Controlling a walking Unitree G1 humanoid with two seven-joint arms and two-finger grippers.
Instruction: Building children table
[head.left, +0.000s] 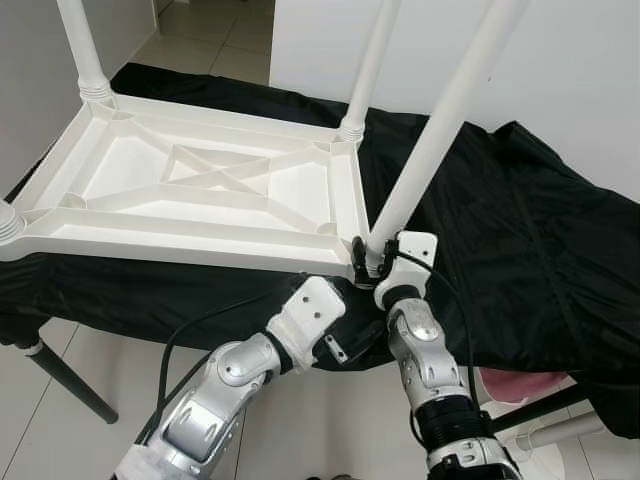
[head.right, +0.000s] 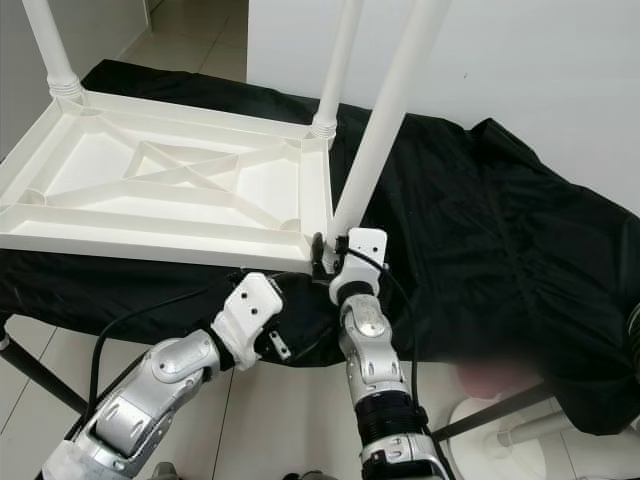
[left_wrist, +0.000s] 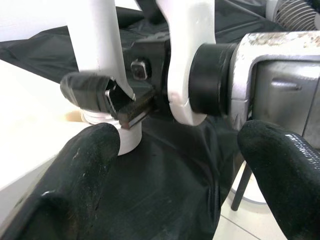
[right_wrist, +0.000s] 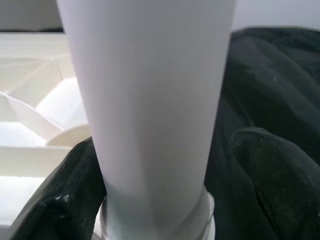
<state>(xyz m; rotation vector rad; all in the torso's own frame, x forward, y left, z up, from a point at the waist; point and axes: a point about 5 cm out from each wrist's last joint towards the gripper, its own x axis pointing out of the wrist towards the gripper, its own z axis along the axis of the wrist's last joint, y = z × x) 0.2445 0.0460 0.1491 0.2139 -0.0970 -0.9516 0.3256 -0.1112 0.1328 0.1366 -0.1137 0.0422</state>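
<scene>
1. The tabletop (head.left: 200, 185) lies upside down on a black cloth (head.left: 520, 250), sockets up so legs can go in.
2. The right gripper (head.left: 372, 262) clasps the fourth leg (head.left: 440, 130) at the near corner (likely seating it).
3. The left gripper (head.left: 345, 300) waits beside, fingers apart, empty.

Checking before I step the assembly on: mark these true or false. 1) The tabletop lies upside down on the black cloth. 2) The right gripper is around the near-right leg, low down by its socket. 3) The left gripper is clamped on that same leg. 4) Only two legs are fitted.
1) True: the white tabletop lies ribs-up on the black cloth.
2) True: the right gripper brackets the near-right leg just above its socket.
3) False: the left gripper is open, beside the leg, holding nothing.
4) False: four legs stand in the corners, including the far-left leg.
</scene>
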